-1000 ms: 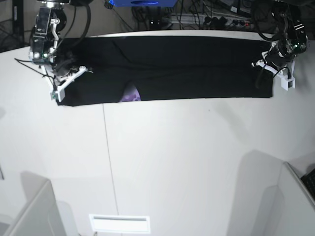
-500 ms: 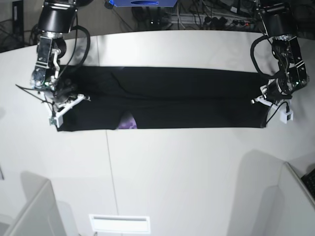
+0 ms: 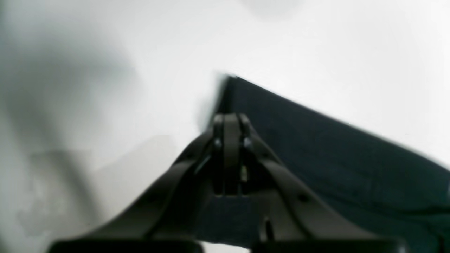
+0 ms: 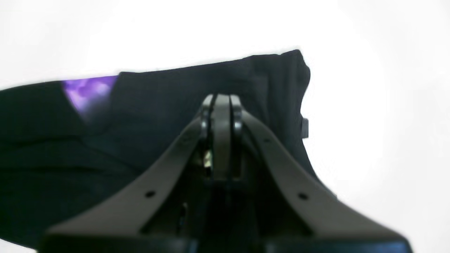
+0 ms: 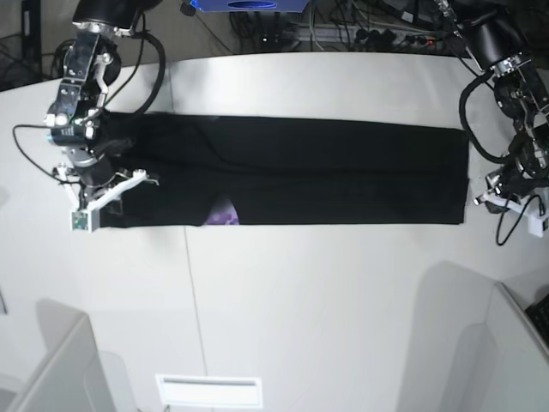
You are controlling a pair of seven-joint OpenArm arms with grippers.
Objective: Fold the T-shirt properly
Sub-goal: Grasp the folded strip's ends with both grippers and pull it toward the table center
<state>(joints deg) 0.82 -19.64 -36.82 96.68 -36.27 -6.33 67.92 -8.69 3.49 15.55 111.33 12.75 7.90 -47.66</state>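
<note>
Both arms are standing nearer the viewer than a second ago, and the T-shirt (image 5: 292,172) is now lying lower on the surface (image 5: 326,309), with a bare white strip showing behind its far edge. The garment is stretching as a long black band across the surface, folded lengthwise and flat, with a shallow crease running along its length. A small patch of purple print (image 5: 225,215) is peeking out at the near edge, left of centre in the base view.

The right hand (image 4: 220,102) is sitting at the band's left end in the base view, over the black cloth near its corner, with its fingers (image 4: 207,109) pressed together. The wrist view is showing cloth on both sides of the fingertips, but whether fabric is pinched between them cannot be told. The purple patch is appearing to the left of this hand in its wrist view.

The left hand (image 3: 230,121) is positioned off the band's right end in the base view, just beyond the shirt's edge, its fingers (image 3: 218,130) likewise closed together. In its blurred wrist view the fingertips are lying beside the cloth's corner; contact cannot be judged.
</note>
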